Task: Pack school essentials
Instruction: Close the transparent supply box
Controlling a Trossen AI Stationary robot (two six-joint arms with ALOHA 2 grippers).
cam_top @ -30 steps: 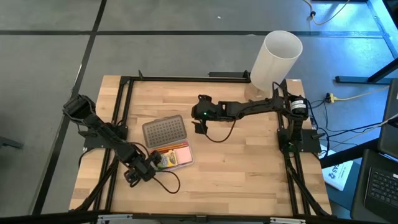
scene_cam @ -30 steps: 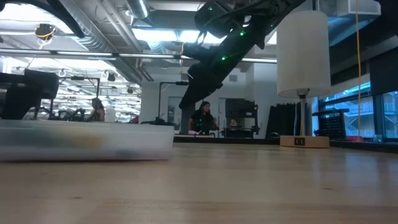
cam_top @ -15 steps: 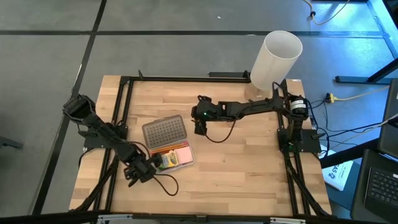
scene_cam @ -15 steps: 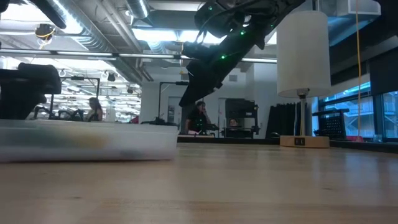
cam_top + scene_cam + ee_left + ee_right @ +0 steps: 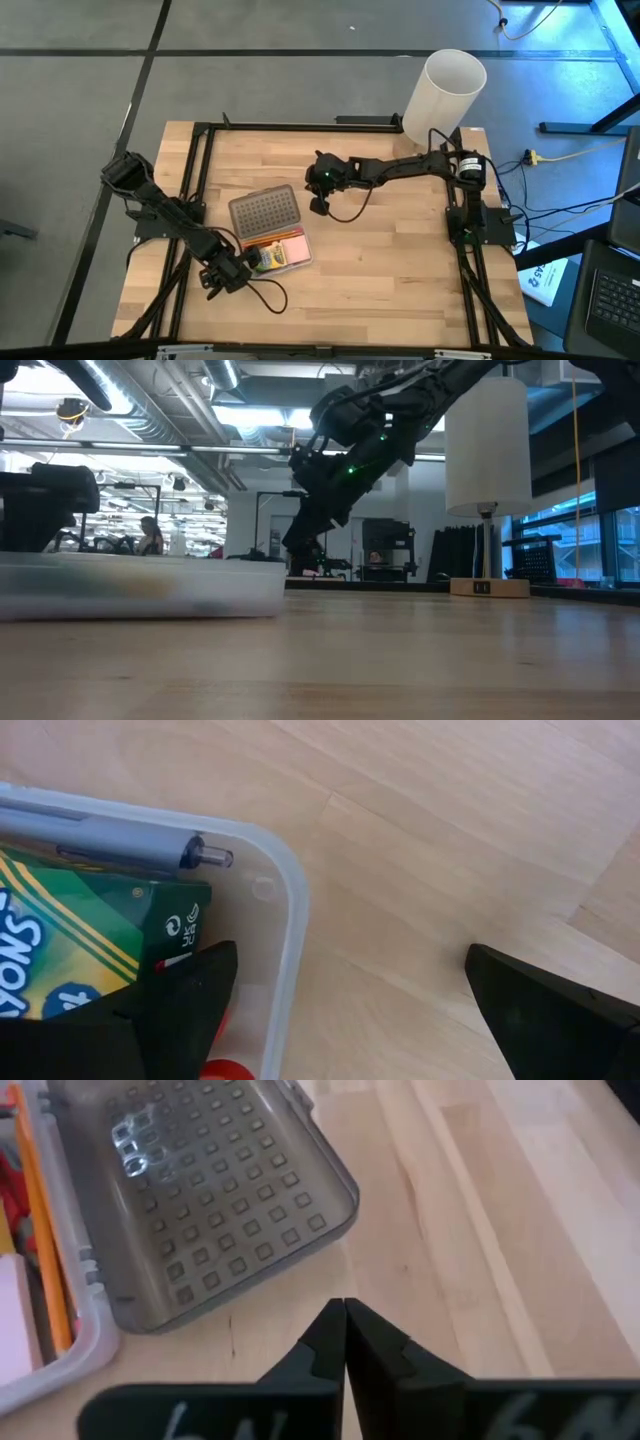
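The left end effector (image 5: 340, 1010), fingers spread wide and empty, straddles the clear case's corner (image 5: 285, 885), where the crayon box (image 5: 80, 945) and grey pen (image 5: 110, 845) lie packed. The right end effector (image 5: 345, 1342), pinched closed on nothing, hovers beside the dimpled lid (image 5: 210, 1190), probably to close it.

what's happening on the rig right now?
Packing looks nearly done. The clear plastic case lies open on the wooden table with the green-and-yellow crayon box, slim grey pen, thin orange pencils and pink square pad inside. Its dimpled grey lid lies open. The left gripper, open, straddles the case's corner. The right gripper, shut and empty, hangs beside the lid.
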